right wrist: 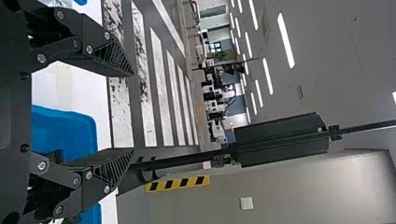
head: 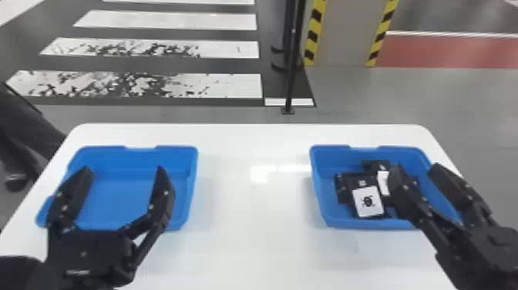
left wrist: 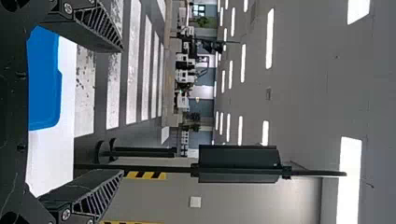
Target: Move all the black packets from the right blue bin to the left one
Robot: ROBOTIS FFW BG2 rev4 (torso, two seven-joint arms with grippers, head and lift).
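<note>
1. The black packets (head: 348, 180) lie piled in the right blue bin (head: 324, 202), one with a white label facing up.
2. The right tool (head: 417, 167) is above that bin, its fingers parted, less widely than the left's.
3. The left tool (head: 124, 169) is above the left blue bin (head: 115, 193), fingers spread wide.
4. Both bins sit well apart on the white desk (head: 254, 216).
5. Beyond it stands a black pole (head: 291, 83).

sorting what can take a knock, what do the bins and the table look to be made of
Left bin and right bin: probably molded plastic, satin blue, going by the rounded corners and one-color walls.
Table: smooth, glossy white top, likely laminate or plastic, since it mirrors bright light; the core could be anything.
</note>
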